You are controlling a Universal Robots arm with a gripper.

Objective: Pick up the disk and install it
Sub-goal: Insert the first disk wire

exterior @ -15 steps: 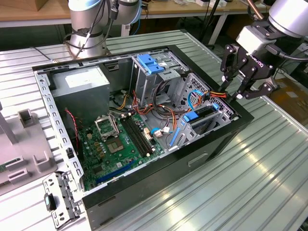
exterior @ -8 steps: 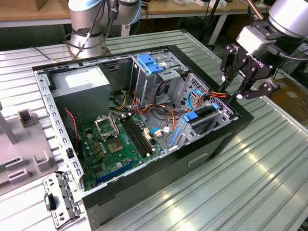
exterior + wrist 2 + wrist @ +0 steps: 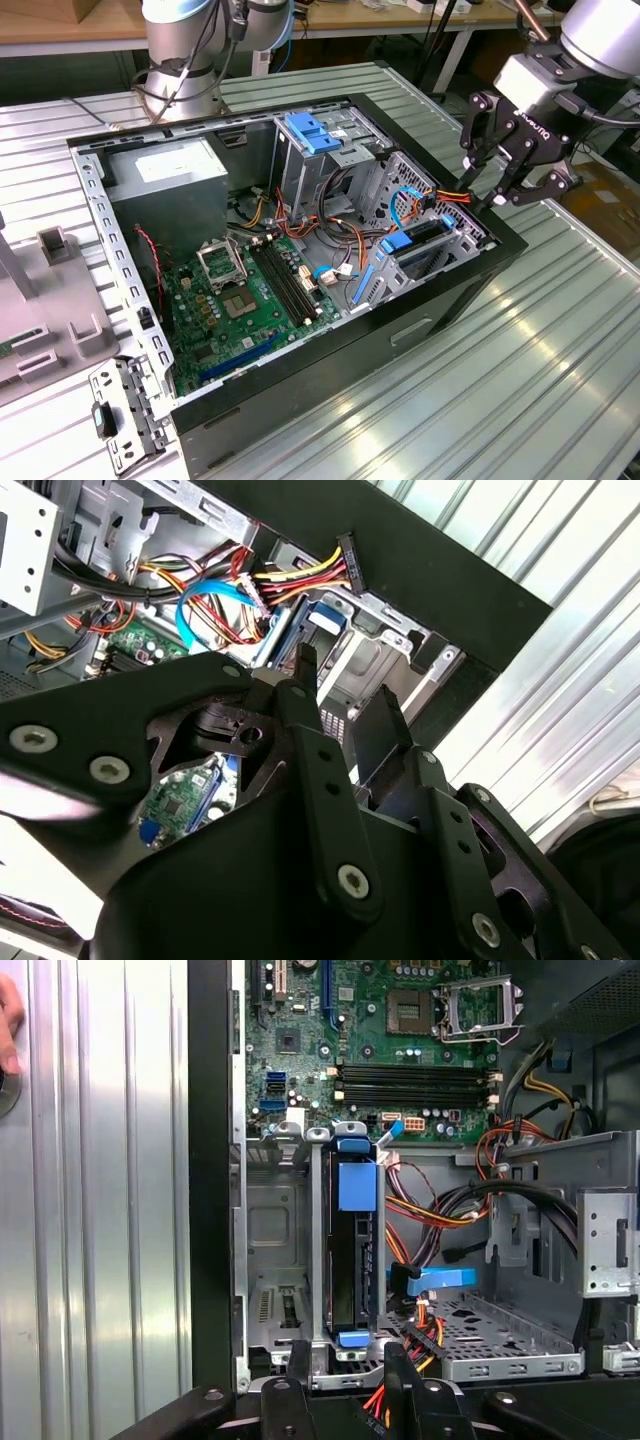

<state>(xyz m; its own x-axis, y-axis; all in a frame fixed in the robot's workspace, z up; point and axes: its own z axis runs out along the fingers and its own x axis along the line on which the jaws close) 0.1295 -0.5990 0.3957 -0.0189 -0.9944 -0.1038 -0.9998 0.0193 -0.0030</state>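
The disk (image 3: 347, 1260) stands on edge in a slot of the metal drive bay (image 3: 270, 1250) at the front corner of the open computer case (image 3: 330, 345). Its dark edge faces up, with blue plastic tabs at both ends. In the exterior view the disk (image 3: 418, 236) sits low in the bay at the case's right end. My gripper (image 3: 503, 195) hovers just above and outside that end of the case. It is open, and the gap between its black fingers (image 3: 298, 1360) is empty. In the second wrist view the gripper (image 3: 345, 685) points down at the bay.
Inside the case are a green motherboard (image 3: 240, 290), a grey power-supply box (image 3: 165, 185), a drive cage with a blue handle (image 3: 310, 135) and loose coloured cables (image 3: 430, 1210). The case lies on a ribbed metal table (image 3: 520, 380). A hand (image 3: 8, 1020) shows at the table's edge.
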